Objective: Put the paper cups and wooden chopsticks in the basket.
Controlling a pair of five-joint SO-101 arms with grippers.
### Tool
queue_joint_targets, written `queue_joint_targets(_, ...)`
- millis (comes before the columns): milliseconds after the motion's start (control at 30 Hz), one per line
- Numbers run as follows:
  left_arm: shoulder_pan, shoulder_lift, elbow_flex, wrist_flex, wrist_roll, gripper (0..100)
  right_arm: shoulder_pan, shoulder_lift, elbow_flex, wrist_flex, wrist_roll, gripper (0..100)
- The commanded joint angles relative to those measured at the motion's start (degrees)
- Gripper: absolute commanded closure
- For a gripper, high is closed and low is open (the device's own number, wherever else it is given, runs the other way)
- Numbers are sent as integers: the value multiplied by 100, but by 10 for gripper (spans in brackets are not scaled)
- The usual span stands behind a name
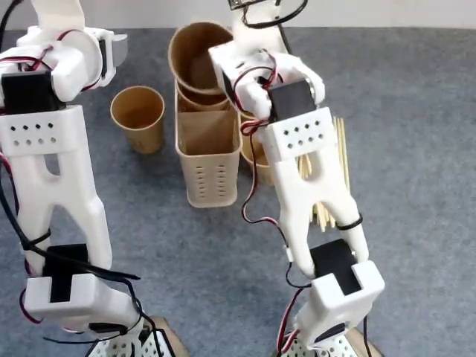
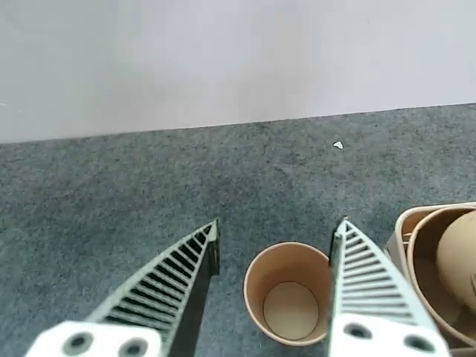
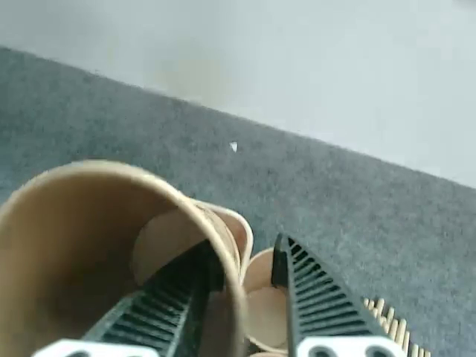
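My right gripper (image 3: 245, 249) is shut on the rim of a brown paper cup (image 3: 74, 245), one finger inside and one outside. In the high view this cup (image 1: 195, 53) hangs over the far end of the tan basket (image 1: 210, 167), above another cup (image 1: 195, 100) that sits in the basket. My left gripper (image 2: 279, 227) is open, hovering above an upright paper cup (image 2: 288, 301) that stands on the carpet (image 1: 138, 115) left of the basket. A further cup (image 3: 260, 312) stands right of the basket, half hidden by the right arm. Wooden chopsticks (image 1: 338, 160) lie to the right of it.
Grey carpet (image 1: 416, 111) covers the table, with a pale wall behind. The right arm (image 1: 312, 171) stretches over the chopsticks and the cup beside the basket. Open carpet lies at the far right and in front of the basket.
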Motion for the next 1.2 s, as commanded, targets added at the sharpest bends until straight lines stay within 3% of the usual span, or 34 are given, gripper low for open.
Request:
queue_joint_targets(0, -4, -22, -22, 44, 26, 739, -66, -268, -31, 57, -44, 878)
queue_joint_targets(300, -48, -22, 127, 18, 35, 739, -101, -295, -40, 154, -44, 878)
queue_joint_targets(533, -418, -22, 1068, -325, 62, 740, -119, -655, -787, 1411, -26, 756)
queue_joint_targets(700, -479, -22, 1763, -712, 62, 740, -31, -998, -1543, 2695, -18, 754)
queue_joint_targets(833, -488, -22, 2422, -1178, 53, 740, 593, -910, -1420, 3477, 0, 754)
queue_joint_targets(967, -488, -22, 2976, -1662, 44, 740, 1200, -593, -787, 3495, 105, 754)
queue_joint_targets(1167, -391, -13, 3380, -2154, 53, 740, 1270, -198, 444, 2826, 413, 754)
